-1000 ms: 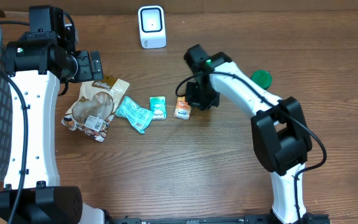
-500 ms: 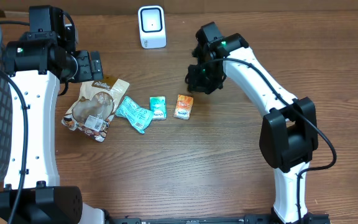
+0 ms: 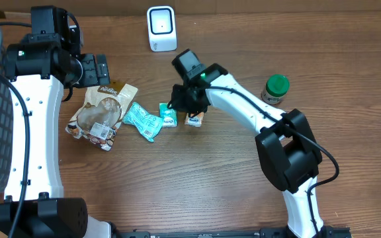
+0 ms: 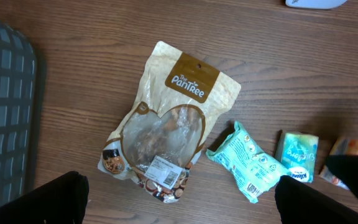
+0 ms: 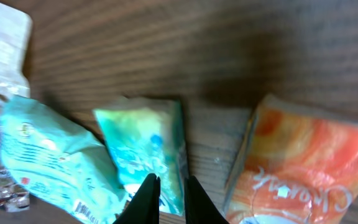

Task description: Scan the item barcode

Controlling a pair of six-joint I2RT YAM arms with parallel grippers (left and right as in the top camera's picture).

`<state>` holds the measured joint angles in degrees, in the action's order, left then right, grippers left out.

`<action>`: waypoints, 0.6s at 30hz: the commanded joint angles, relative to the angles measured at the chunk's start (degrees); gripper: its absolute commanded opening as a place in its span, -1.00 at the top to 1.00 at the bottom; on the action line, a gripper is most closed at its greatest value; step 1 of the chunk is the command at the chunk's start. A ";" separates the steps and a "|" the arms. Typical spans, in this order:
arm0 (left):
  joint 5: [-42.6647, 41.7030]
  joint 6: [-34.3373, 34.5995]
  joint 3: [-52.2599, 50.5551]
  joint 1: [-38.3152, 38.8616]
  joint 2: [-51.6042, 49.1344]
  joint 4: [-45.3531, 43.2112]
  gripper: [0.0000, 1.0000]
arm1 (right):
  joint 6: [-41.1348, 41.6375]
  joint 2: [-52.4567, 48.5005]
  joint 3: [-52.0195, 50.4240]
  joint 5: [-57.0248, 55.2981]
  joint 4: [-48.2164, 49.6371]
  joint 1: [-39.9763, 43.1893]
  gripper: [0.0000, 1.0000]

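Now right fingers (image 5: 149,194) at green packet (image 5: 143,146)

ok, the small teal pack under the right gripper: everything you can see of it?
The small teal pack is a soft, glossy plastic wrapper, teal-green with pale yellow and white print, crimped at its ends. It lies flat on the wooden table, close against the mint packet on one side, with a strip of bare wood between it and the orange pack. The right gripper hangs over its edge, fingers close together; contact cannot be told.
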<state>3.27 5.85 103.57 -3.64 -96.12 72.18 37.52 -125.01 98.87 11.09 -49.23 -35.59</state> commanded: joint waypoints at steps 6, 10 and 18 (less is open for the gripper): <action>-0.28 0.59 0.68 -0.09 0.74 -0.07 -0.99 | 2.95 0.57 -0.79 -4.48 -6.19 0.76 0.75; -0.28 0.59 0.68 -0.09 0.74 -0.04 -0.99 | 1.86 0.57 -0.79 -6.62 -8.70 1.49 0.70; -0.28 0.59 0.68 -0.09 0.74 -0.04 -0.99 | -3.87 0.57 -0.79 -6.56 -9.94 4.44 0.67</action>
<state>3.27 5.85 103.57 -3.64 -96.12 72.18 36.67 -125.01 98.24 5.61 -58.89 -32.95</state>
